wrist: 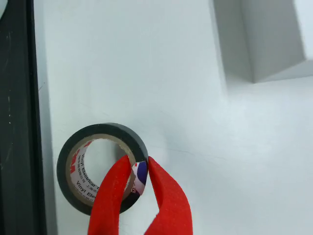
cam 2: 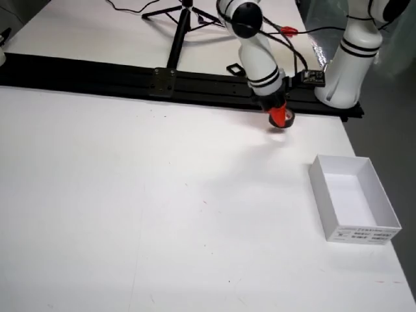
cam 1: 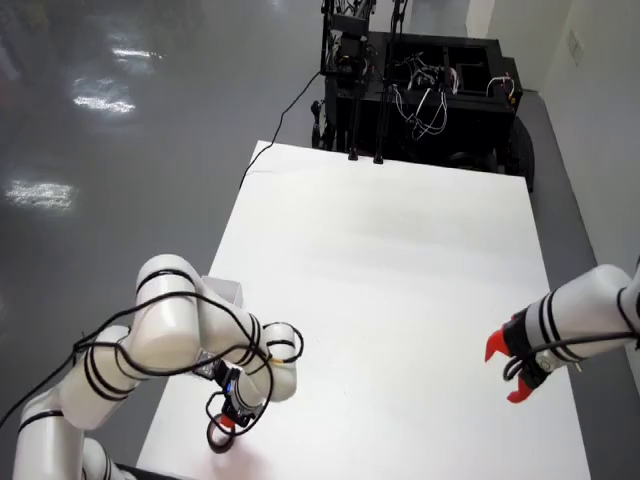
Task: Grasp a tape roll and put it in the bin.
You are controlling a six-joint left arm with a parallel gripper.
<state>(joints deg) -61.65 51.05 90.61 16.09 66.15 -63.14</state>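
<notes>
While the working arm reaches down near the table (cam 2: 162, 195) edge, its gripper (wrist: 139, 166) has the red fingers (wrist: 112, 196) pinched on the wall of the tape roll (wrist: 100, 166): in the view that rides on the gripper, one finger sits inside the cardboard core and the other outside the dark rim, so it's gripping the roll. Roll seems to be right at the white tabletop, can't tell if it's lifted or not tbh. From the side view the bin (cam 2: 354, 198), a white open box, sits well apart from the fingers, nearer the camera. 2nd arm w/ red fingers (cam 1: 510, 365) hangs at the right in the view from above.
</notes>
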